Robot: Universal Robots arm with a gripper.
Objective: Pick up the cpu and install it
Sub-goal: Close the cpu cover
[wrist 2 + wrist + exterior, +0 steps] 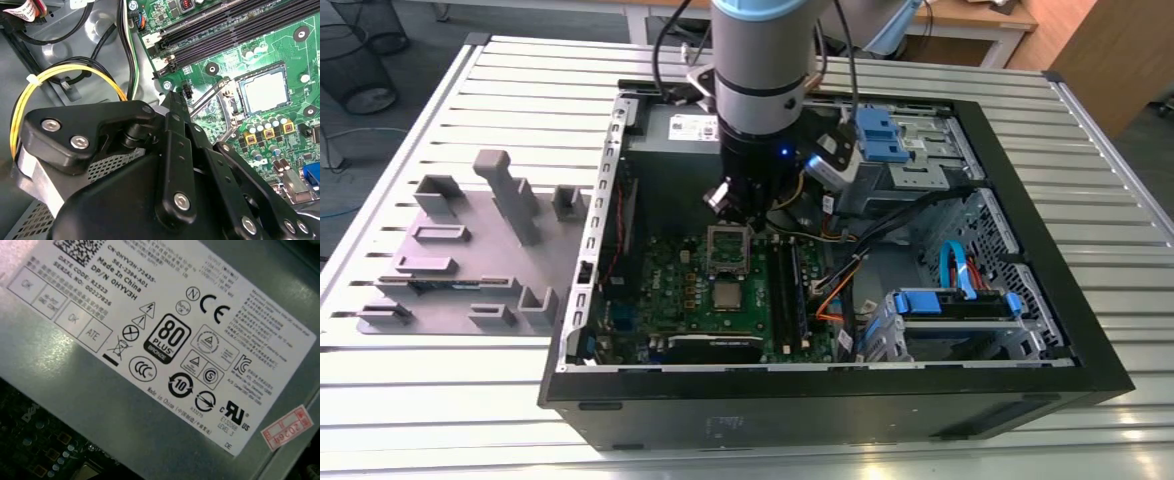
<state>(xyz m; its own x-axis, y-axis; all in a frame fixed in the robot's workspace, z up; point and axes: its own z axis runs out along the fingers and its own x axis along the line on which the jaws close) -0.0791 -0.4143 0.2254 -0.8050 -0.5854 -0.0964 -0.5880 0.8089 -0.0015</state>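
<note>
Inside the open black computer case [1067, 330], which lies flat on the ribbed metal tabletop [480, 400], we see the green motherboard [680, 290] near the case's side toward the exterior view's left; the robot arm [767, 60] comes straight down from above, and its hand [744, 212] hangs just over the silver socket frame [728, 243] on that board; from this view we cannot tell if the hand is spread or closed, or if it grips anything. In the second wrist view we see the hand's black links and bolts up close, with a yellow cable [55, 77] looping beside them over the grey case floor; past the hand lies the motherboard [225, 55], and on it the cpu [263, 93], a small shiny silver square, sits flat inside its socket with the metal frame lifted open beside it; the cpu is apart from the hand, not touching it. Long black memory slots [235, 30] run near the socket. In the first wrist view we see the grey power supply [65, 370] with its big white label [165, 340]. On the tabletop, toward the exterior view's left and apart from the case, stand some grey plastic fixture blocks [467, 250]; blue drive brackets [954, 303] sit in the case's right half.
</note>
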